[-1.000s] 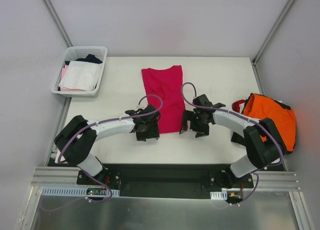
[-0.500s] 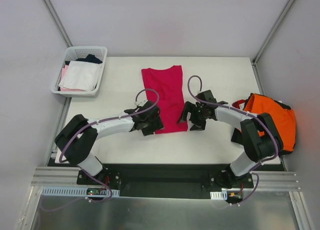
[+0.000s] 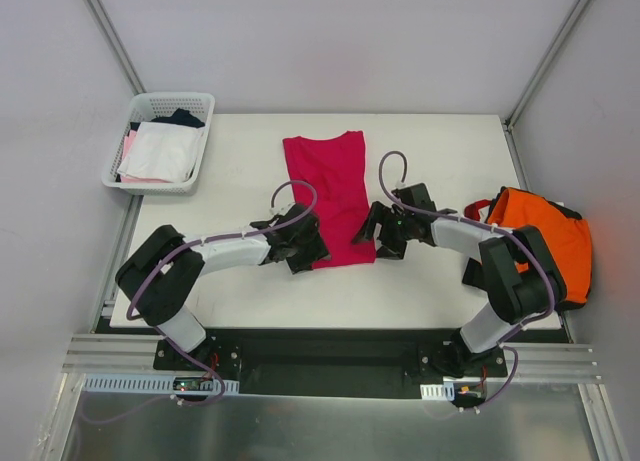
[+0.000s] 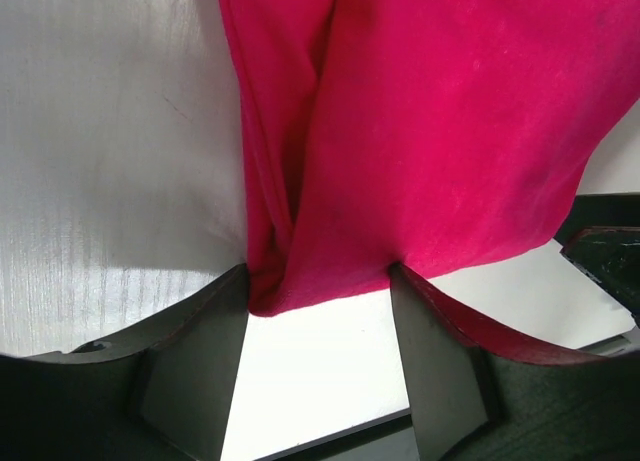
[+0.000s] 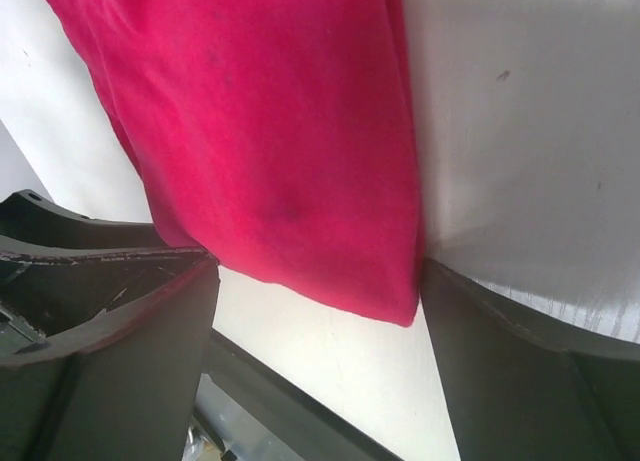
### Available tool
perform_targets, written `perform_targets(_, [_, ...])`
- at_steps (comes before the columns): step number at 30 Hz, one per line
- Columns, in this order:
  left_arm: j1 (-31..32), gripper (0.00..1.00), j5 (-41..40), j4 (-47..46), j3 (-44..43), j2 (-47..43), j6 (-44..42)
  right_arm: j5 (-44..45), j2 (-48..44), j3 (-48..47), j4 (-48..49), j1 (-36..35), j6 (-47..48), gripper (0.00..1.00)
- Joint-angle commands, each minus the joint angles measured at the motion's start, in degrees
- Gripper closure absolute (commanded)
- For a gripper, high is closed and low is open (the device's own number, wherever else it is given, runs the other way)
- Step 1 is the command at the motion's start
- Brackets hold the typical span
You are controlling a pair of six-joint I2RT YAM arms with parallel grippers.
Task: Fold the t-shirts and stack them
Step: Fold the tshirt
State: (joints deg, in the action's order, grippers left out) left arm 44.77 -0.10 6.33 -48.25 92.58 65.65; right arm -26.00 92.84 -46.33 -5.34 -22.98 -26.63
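Left hand (image 3: 306,251) and right hand (image 3: 368,233), both open, have advanced astride one crimson t-shirt (image 3: 328,181).

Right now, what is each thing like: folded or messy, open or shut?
crimson t-shirt: folded into a long strip, flat on the table.
orange t-shirt: crumpled in a heap, not folded.
basket: filled with clothes.
left gripper: open, fingers either side of one near corner of the crimson t-shirt.
right gripper: open, fingers either side of its other near corner.
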Motion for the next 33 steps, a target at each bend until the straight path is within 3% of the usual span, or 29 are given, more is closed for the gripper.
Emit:
perform_targets(1, [-0.13,0.43,-0.08,0.79,2.46,0.41,0.97,2.80,1.03,4.40,-0.81,0.04,0.35,0.19])
perform_targets(6, [-0.04,0.50,-0.25,0.88,4.04,-0.20,0.97,2.88,-0.64,6.59,-0.72,-0.04,0.53,0.34])
perform_targets(12, [0.05,0.53,-0.17,0.97,4.13,-0.38,0.80,2.45,-1.17,7.65,-0.72,-0.22,0.35,0.71])
perform_targets(13, [0.14,0.53,-0.08,0.97,4.04,-0.29,0.80,2.44,-1.17,7.65,-0.72,-0.31,0.44,0.83])
perform_targets(15, [0.31,0.53,-0.08,0.97,4.13,-0.20,0.80,2.62,-1.34,7.65,-0.98,-0.40,0.27,0.92])
perform_targets(17, [0.66,0.56,-0.08,0.88,4.30,-0.11,1.06,2.97,-1.61,7.74,-1.07,-0.66,0.26,0.94])
perform_targets(20, [1.10,0.92,-0.08,0.88,4.74,-0.03,1.41,3.50,-1.96,8.18,-1.33,-1.01,0.18,0.93])
perform_targets(21, [1.45,1.00,0.01,0.88,5.00,0.06,1.67,3.50,-2.13,8.36,-1.34,-1.10,0.00,0.94])
perform_targets(33, [4.53,1.00,0.01,1.14,8.08,-4.93,3.43,4.91,-5.73,9.15,-3.78,-3.64,-0.79,0.94])
